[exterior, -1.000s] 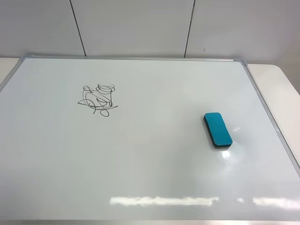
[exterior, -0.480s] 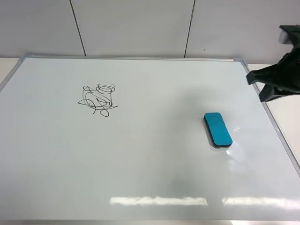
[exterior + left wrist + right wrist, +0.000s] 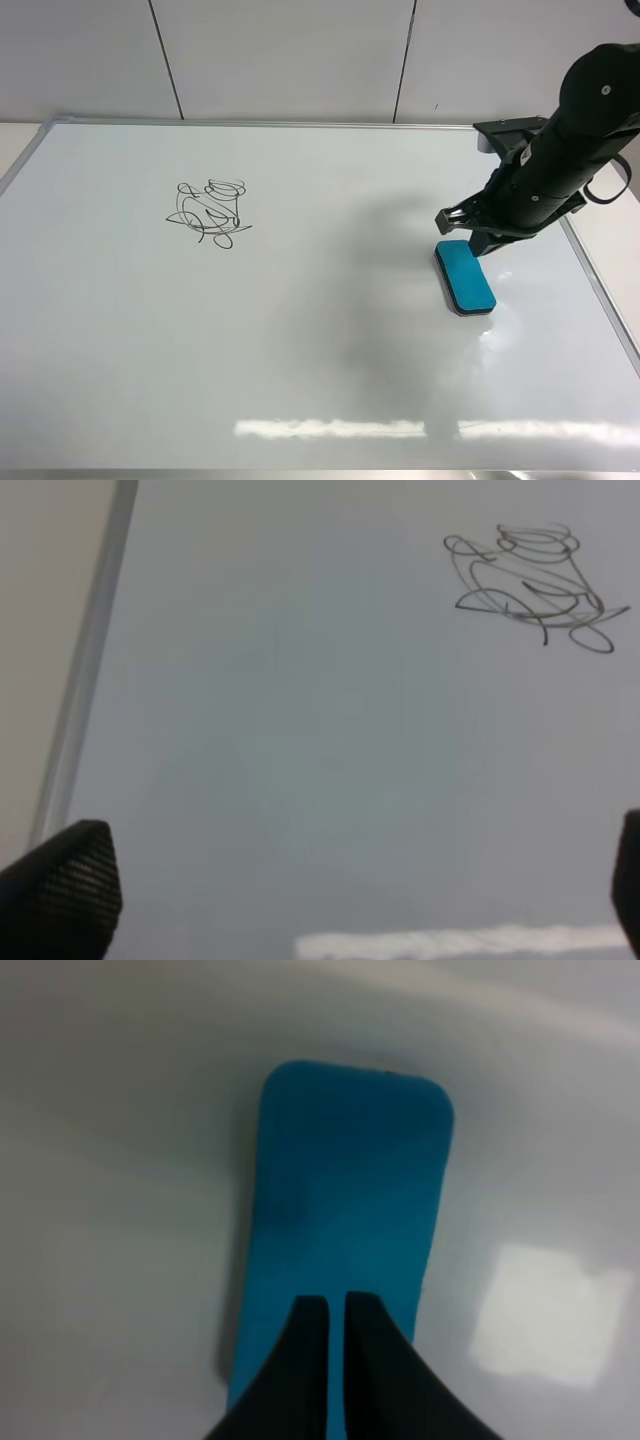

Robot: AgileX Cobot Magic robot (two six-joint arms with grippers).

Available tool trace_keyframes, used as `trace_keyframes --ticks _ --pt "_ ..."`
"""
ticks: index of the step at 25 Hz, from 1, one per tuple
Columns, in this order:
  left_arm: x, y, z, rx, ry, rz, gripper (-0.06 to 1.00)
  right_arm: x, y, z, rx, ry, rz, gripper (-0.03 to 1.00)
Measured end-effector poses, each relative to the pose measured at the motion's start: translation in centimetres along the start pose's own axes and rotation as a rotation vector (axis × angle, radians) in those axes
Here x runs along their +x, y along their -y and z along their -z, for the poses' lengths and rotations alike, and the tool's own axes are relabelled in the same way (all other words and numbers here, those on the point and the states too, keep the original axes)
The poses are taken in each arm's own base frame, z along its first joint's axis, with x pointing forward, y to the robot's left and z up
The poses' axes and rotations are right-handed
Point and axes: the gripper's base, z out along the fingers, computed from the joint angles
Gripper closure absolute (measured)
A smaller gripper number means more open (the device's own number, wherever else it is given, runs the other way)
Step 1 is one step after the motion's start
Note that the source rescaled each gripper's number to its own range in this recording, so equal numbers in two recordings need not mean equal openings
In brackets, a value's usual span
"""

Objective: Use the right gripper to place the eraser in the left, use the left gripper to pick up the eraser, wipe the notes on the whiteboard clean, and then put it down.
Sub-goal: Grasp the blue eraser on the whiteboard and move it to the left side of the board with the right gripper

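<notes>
— What's at the left?
— The left gripper (image 3: 345, 885), its finely textured black fingertips (image 3: 60, 885) spread wide over the glossy whiteboard (image 3: 320, 340) with its thin silver frame. The notes (image 3: 208, 213), thin looping black scribbles, lie on the board's left half.
— And further right?
— The eraser (image 3: 466, 277), a teal oblong with rounded corners and a dark underside, lies flat on the right half. The right gripper (image 3: 470, 230) hangs just over its far end, smooth black fingers pressed together, gripping nothing.
</notes>
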Motion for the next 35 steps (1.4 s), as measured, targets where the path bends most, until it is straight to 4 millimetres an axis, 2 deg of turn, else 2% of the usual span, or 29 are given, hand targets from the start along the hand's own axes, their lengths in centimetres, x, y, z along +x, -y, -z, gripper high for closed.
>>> trace_keyframes --ticks 22,29,35 --pt "0.0 0.0 0.0 0.0 0.0 0.0 -0.06 0.3 -0.1 -3.8 0.007 -0.097 0.104 0.97" --pt "0.0 0.0 0.0 0.0 0.0 0.0 -0.06 0.4 -0.6 -4.6 0.024 -0.126 0.167 0.97" --pt "0.0 0.0 0.0 0.0 0.0 0.0 -0.06 0.6 -2.1 -5.1 0.042 -0.148 0.27 0.97"
